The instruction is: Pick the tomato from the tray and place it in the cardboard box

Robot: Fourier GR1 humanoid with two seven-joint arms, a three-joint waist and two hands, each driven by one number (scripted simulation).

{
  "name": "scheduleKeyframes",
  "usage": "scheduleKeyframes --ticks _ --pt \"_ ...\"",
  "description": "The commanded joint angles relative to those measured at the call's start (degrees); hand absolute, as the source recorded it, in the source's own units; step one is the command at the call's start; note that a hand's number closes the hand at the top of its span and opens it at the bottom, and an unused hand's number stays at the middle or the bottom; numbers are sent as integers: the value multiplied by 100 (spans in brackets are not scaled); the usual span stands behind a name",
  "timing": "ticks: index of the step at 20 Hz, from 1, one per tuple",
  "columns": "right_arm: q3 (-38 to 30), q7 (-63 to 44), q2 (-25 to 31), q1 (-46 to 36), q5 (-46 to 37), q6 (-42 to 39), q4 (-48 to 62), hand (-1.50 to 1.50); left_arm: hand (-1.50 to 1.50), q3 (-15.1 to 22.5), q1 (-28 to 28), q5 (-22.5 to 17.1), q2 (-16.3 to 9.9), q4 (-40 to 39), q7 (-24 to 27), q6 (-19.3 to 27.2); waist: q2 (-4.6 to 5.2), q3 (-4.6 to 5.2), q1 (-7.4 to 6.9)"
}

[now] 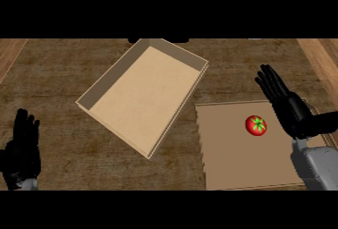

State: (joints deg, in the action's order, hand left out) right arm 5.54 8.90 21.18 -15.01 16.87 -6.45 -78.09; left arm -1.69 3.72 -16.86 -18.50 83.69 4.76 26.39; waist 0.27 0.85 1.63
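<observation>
You see a dim scene with soft, even light. The brown surface [59, 89] looks dark, and the black hands almost melt into it. The inside of the cardboard box [142, 96] is the brightest part. The tomato [256, 125] has a small shine. Shadows are faint, with no glare.

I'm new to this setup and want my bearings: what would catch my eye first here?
The red tomato with its green top stands out, lying on the flat tray at lower right. Left of the tray sits the big open cardboard box, turned at an angle. The right hand is open beside the tomato, not touching it; the left hand rests open at the lower left edge.
</observation>
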Motion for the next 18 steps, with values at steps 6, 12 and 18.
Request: scheduleKeyframes --ticks 6,12,18 --pt "478 355 766 -385 853 -3195 602 -150 0 482 -503 1199 -1424 -484 -230 -508 145 -139 -240" --pt "712 2879 1681 -228 -1078 -3334 986 -150 0 818 -566 1290 -1372 -516 -535 -735 164 -152 -289" --pt "835 4244 1812 -450 -1245 -3631 1555 -150 0 864 -909 1348 -1378 -597 -708 -808 160 -155 -411"
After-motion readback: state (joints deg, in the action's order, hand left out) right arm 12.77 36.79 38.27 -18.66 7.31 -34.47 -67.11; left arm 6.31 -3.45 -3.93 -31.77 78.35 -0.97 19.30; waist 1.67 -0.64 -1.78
